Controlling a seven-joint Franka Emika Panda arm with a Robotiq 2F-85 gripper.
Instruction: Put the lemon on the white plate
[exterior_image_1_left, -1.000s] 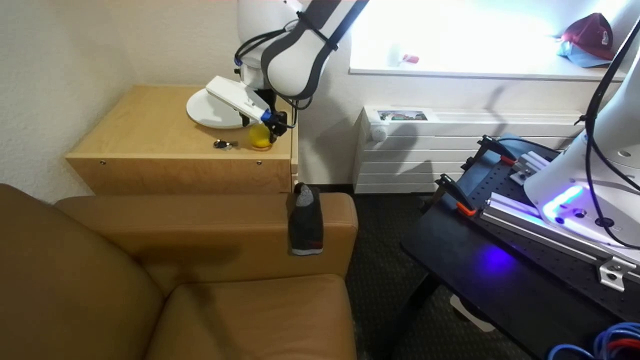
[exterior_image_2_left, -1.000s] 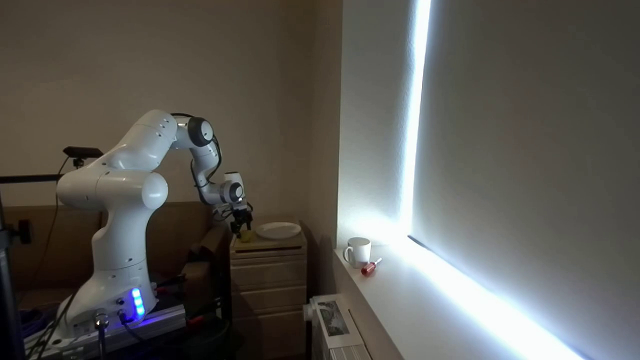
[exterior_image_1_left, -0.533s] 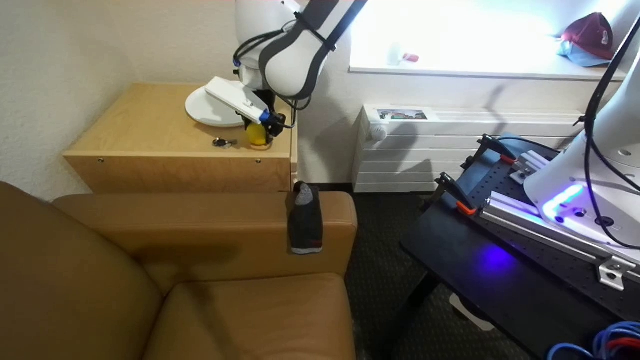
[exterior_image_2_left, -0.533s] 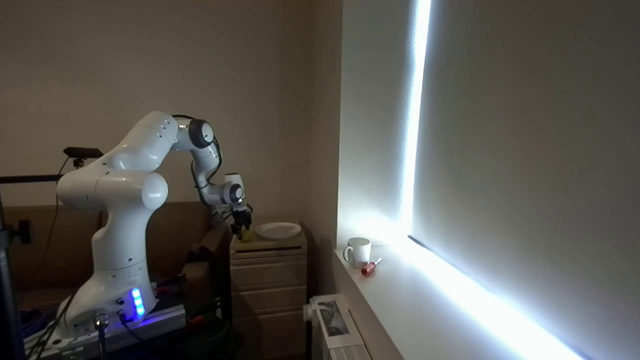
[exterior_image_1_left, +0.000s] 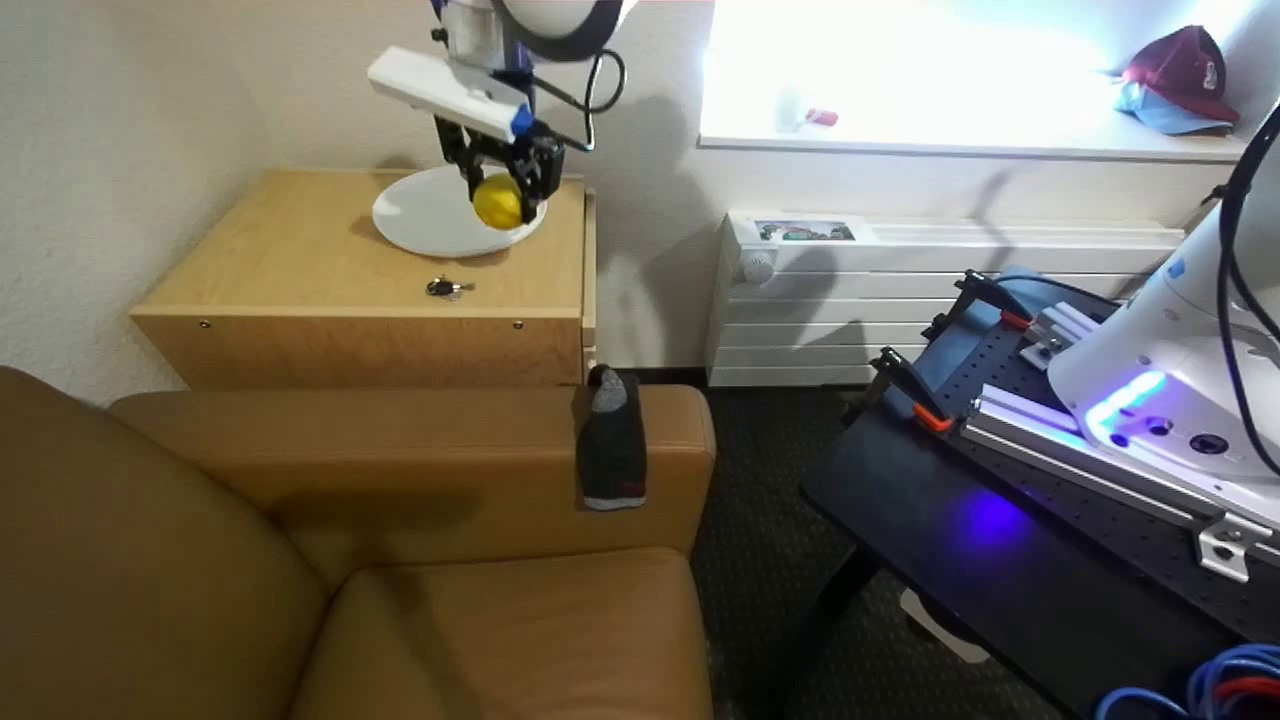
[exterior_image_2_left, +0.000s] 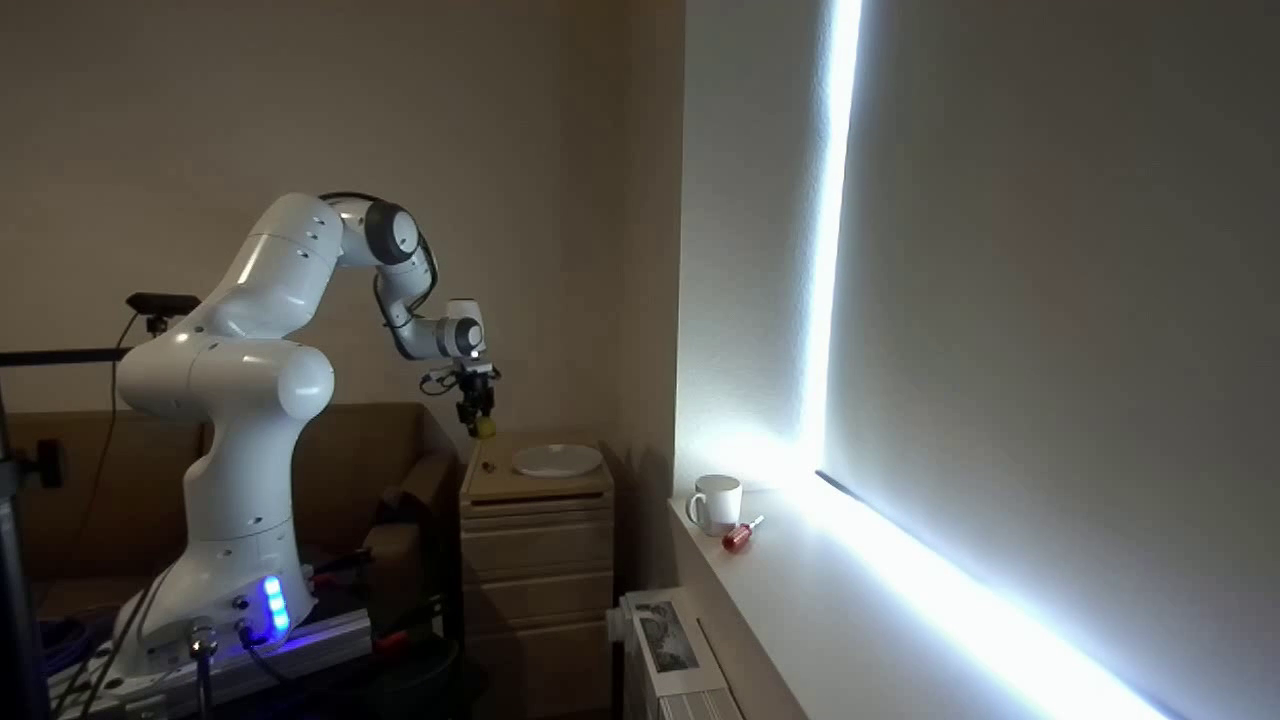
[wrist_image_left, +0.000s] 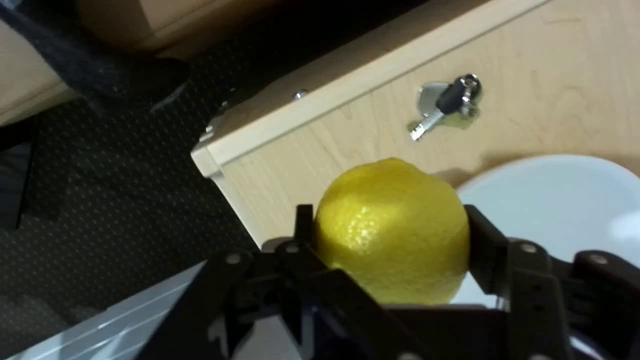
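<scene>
Wrist view: white plate (wrist_image_left: 550, 200) — cut by right edge, partly behind lemon (wrist_image_left: 392, 232); sock (wrist_image_left: 110, 72) — blurred.

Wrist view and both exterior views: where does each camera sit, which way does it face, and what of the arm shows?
In an exterior view, the camera sits high near the couch, facing down toward the cabinet; the base and end effector show.
In an exterior view, it sits beside the sill, roughly level, facing the cabinet; the whole arm shows.
The wrist camera looks down past the end effector's fingers at the lemon, keys and plate.
Both exterior views share the cabinet, plate, lemon and heater.
</scene>
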